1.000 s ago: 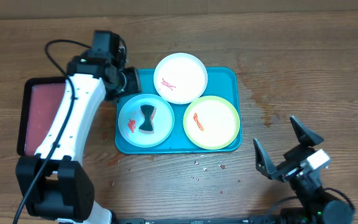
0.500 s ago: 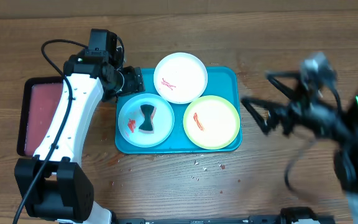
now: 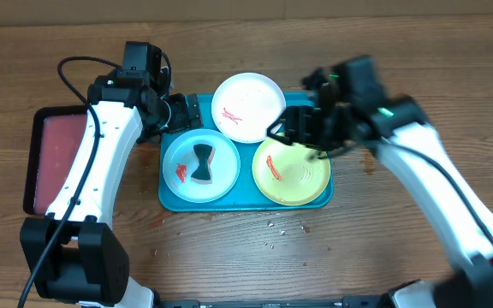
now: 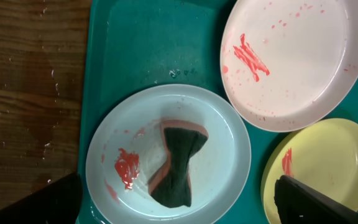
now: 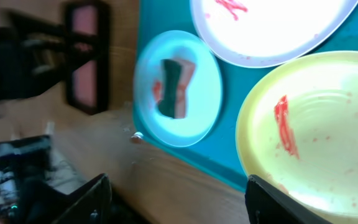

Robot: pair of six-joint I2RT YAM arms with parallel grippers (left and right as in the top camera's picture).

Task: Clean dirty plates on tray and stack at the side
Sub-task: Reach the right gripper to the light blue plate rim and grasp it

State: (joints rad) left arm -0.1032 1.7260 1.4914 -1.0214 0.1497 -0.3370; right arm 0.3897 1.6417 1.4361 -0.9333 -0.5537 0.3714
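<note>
On the wooden table (image 3: 400,51) the turquoise tray (image 3: 171,198) holds all three plates, none stacked. The white plate (image 3: 255,96) lies at 12 o'clock on the tray, the pale blue plate (image 3: 221,181) at 8 o'clock and the yellow-green plate (image 3: 302,184) at 4 o'clock. The white plate's rim comes right up to the rims of the two others. Each plate carries red-orange smears. A dark sponge (image 3: 202,163), pinched at its waist, lies in the middle of the pale blue plate, with a smear at its 9 o'clock. The left gripper (image 3: 184,112) hangs over the tray's 10 o'clock corner, its jaws wide apart and holding nothing; its wrist view looks down on the sponge between them. The right gripper (image 3: 296,135) hovers over the 11 o'clock edge of the yellow-green plate, fingers spread and empty, though it is blurred in the overhead view. A black-rimmed pink-red tray (image 3: 54,154) sits at 9 o'clock of the turquoise one, well apart.
</note>
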